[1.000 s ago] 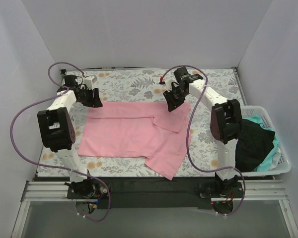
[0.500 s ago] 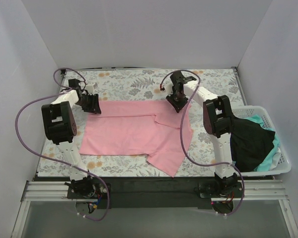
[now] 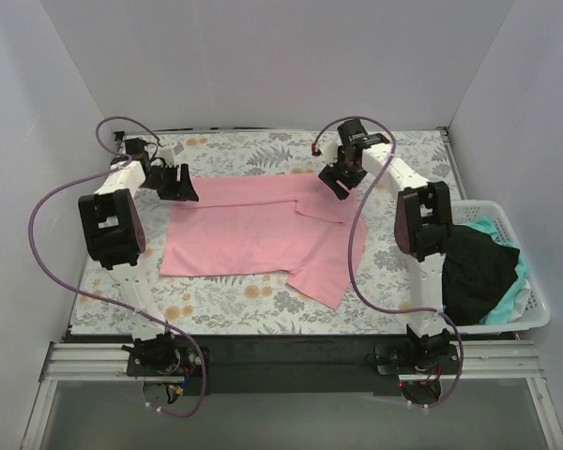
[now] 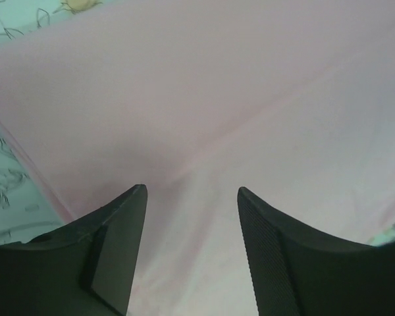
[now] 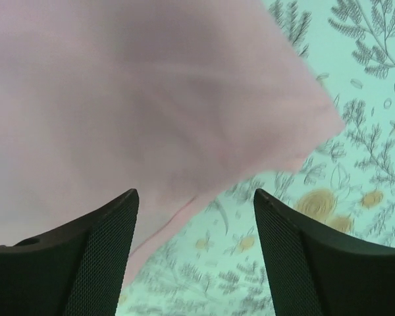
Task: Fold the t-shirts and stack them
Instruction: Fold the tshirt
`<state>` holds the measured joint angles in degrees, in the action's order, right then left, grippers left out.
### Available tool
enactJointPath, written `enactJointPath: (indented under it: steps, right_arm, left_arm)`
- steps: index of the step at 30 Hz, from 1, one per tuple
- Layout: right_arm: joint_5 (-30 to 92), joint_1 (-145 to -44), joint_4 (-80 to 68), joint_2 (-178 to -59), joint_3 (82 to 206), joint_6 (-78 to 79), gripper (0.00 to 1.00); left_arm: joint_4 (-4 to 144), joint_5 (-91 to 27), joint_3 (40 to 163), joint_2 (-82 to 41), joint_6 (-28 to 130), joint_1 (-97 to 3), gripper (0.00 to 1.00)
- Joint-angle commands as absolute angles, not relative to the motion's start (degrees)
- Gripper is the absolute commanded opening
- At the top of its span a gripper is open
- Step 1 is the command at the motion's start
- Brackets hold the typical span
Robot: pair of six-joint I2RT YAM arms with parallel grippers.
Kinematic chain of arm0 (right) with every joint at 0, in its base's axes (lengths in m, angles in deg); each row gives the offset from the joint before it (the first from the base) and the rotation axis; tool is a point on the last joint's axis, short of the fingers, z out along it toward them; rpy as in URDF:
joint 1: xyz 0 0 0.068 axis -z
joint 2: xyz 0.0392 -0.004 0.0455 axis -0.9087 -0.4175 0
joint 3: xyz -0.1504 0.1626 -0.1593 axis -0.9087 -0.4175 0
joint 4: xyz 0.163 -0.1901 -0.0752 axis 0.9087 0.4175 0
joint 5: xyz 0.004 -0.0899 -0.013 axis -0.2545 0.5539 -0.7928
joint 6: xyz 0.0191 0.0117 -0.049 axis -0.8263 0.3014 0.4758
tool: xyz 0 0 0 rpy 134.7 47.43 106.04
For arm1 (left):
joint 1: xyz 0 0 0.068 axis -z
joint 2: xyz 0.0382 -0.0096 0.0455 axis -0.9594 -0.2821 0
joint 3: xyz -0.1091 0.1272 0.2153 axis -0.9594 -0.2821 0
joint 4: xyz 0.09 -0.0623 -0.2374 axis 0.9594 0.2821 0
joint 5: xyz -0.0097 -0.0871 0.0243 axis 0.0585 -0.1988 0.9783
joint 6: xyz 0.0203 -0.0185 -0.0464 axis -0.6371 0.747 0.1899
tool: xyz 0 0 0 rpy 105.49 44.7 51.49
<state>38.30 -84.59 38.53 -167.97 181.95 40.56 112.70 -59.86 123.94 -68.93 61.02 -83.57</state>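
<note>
Left gripper (image 4: 191,189), right gripper (image 5: 194,192) both released over pink t-shirt (image 3: 253,234); may wrinkle loose cloth if closing unevenly.

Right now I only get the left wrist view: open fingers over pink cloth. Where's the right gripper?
Observer: The right gripper is open at the far right corner of the pink shirt.
Operator: Is the shirt folded?
Observer: Partly, its far side is folded over, one part jutting toward the near edge.
Operator: Other shirts?
Observer: A black shirt and a mint shirt sit in the basket on the right.
</note>
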Motion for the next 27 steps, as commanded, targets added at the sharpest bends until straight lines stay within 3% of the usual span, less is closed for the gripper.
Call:
enactJointPath:
  steps: [1, 3, 4, 10, 14, 19, 27]
  right_arm:
    - [29.55, -85.97, 41.00, -150.51, 173.35, 45.18, 0.79]
    - [26.92, -86.59, 43.36, -142.95, 165.28, 47.02, 0.79]
    - [25.86, -87.20, 44.68, -140.83, 162.88, 47.73, 0.78]
    - [24.61, -93.17, 47.42, -129.05, 141.90, 49.41, 0.66]
    - [27.25, -97.66, 43.30, -125.97, 132.13, 48.97, 0.58]
    - [29.10, -100.56, 39.51, -125.78, 126.31, 48.00, 0.50]
    - [30.42, -102.15, 35.99, -126.57, 124.45, 47.91, 0.50]
  left_arm:
    - [117.24, -69.90, 121.89, -54.31, 56.81, -86.88, 0.57]
    - [122.58, -71.68, 119.35, -51.39, 49.29, -89.16, 0.80]
    - [123.75, -71.60, 118.11, -48.76, 47.59, -89.78, 0.84]
    - [130.52, -70.98, 106.00, -40.05, 31.87, -92.51, 0.86]
    - [130.52, -71.24, 99.75, -35.12, 27.19, -92.51, 0.81]
    - [130.70, -73.09, 95.08, -31.52, 22.53, -92.51, 0.75]
    - [127.54, -71.25, 92.26, -29.84, 18.92, -92.51, 0.76]
